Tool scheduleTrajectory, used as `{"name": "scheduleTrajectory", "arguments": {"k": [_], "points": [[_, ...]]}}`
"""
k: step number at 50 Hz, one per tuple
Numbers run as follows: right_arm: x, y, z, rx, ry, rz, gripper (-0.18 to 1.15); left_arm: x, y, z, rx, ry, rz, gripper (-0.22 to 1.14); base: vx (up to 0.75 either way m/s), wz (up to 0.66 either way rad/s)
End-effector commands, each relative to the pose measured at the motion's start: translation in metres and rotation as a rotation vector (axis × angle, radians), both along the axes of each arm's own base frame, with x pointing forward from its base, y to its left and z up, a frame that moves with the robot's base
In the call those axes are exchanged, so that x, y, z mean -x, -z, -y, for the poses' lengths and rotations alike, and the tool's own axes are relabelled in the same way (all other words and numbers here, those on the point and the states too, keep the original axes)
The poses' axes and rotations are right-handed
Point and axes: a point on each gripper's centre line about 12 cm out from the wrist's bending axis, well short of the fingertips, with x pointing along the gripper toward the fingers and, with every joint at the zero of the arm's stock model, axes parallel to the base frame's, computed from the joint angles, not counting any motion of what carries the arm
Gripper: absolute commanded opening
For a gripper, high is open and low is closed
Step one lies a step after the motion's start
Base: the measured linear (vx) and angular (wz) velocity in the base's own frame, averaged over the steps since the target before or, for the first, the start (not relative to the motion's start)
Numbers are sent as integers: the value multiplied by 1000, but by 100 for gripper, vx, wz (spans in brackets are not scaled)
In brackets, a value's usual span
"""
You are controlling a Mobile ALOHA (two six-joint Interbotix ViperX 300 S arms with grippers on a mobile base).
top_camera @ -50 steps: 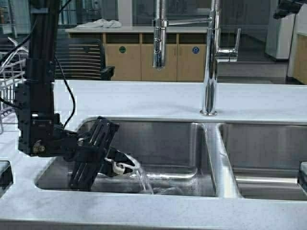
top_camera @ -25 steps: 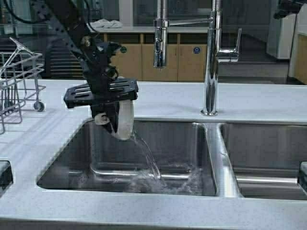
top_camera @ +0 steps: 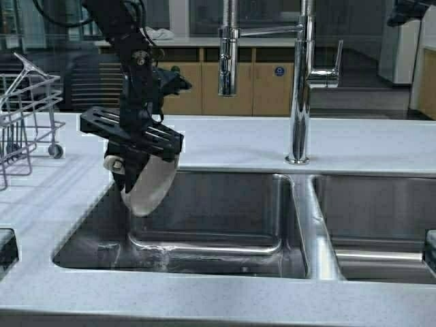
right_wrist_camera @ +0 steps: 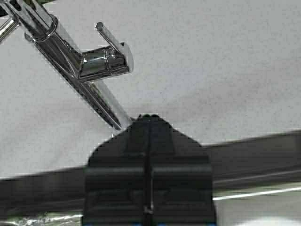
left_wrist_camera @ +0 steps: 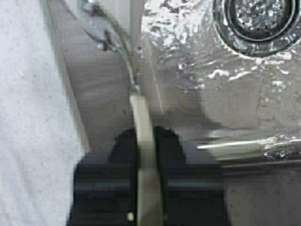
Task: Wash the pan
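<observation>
Up over the far-left corner of the left sink basin [top_camera: 225,204] hangs the pan [top_camera: 151,187], turned on edge so its cream body points down into the basin, clear of the wet floor below. From the left wrist view the pan [left_wrist_camera: 143,141] shows as a thin pale rim running straight between the dark fingers, so the left gripper [top_camera: 133,163] has its jaws pinching the pan. Beyond that rim, water glistens on the steel and the drain [left_wrist_camera: 258,19] sits round and shiny, well apart from the pan. A thin streak seems to run off the pan's low edge, though it is hard to be sure. To the right, on the far side of the countertop [top_camera: 231,139], the tall chrome faucet [top_camera: 300,82] stands between the two basins, with its spray head [top_camera: 227,61] hanging above the left one. Far left, a wire dish rack [top_camera: 24,116] rests on the counter. Over in the right wrist view, the right gripper [right_wrist_camera: 149,155] has its jaws pressed together, just beside the faucet [right_wrist_camera: 89,80] and its lever.
</observation>
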Motion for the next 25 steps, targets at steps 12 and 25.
{"name": "scheduleTrajectory", "arguments": {"k": [12, 25], "points": [[-4, -12, -1, -1, -2, 38, 6, -18, -119, -26, -12, 58, 313, 3, 0, 0], [-4, -14, -9, -3, -23, 43, 6, -1, -201, -123, -22, -105, 516, 3, 0, 0]]}}
